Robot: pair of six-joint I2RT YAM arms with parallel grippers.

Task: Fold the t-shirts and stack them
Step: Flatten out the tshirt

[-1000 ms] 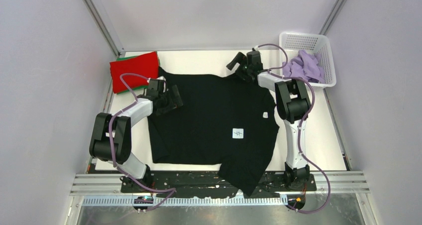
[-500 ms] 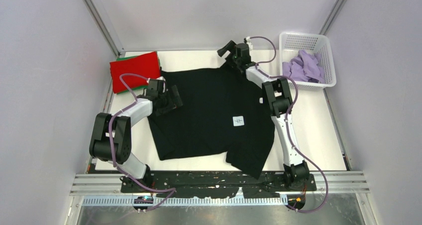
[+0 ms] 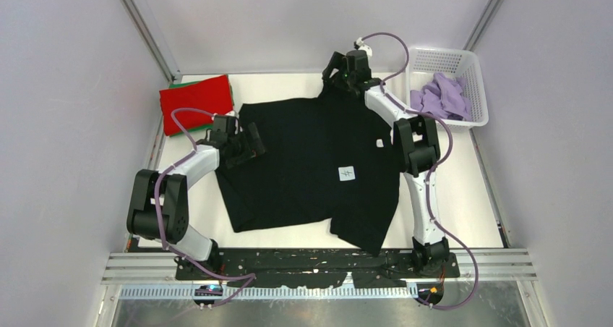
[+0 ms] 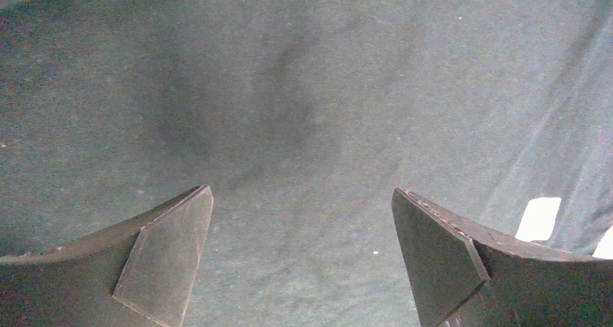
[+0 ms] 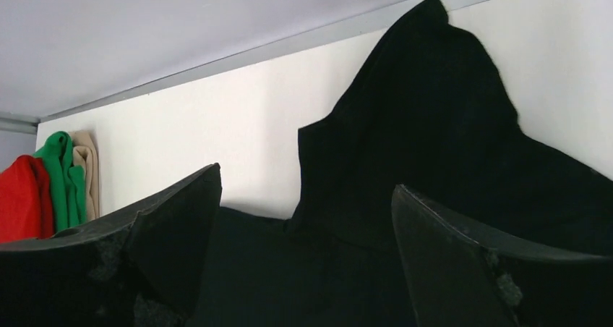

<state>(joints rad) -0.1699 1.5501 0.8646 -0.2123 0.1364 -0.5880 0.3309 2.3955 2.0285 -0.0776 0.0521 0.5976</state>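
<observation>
The large black t-shirt (image 3: 303,164) lies spread flat on the white table, its white tag (image 3: 347,173) facing up. My left gripper (image 3: 250,140) is open, low over the shirt's left part; in the left wrist view (image 4: 301,189) only black cloth (image 4: 289,88) lies between the fingers. My right gripper (image 3: 335,74) is open at the shirt's far edge; in the right wrist view (image 5: 305,179) a rumpled peak of black cloth (image 5: 426,103) lies beyond the fingers. The folded red shirt (image 3: 196,103) lies on a green one (image 5: 61,175) at the far left. The lavender shirt (image 3: 439,99) is in the basket.
A white plastic basket (image 3: 434,52) stands at the far right corner. Grey walls close in the table on three sides. The arm bases sit on a black rail (image 3: 289,273) at the near edge, and the shirt's lower right corner (image 3: 365,236) reaches close to it.
The black shirt has slid away from the near edge toward the far side. My right gripper moved up and toward the far side. The left gripper has barely moved.
</observation>
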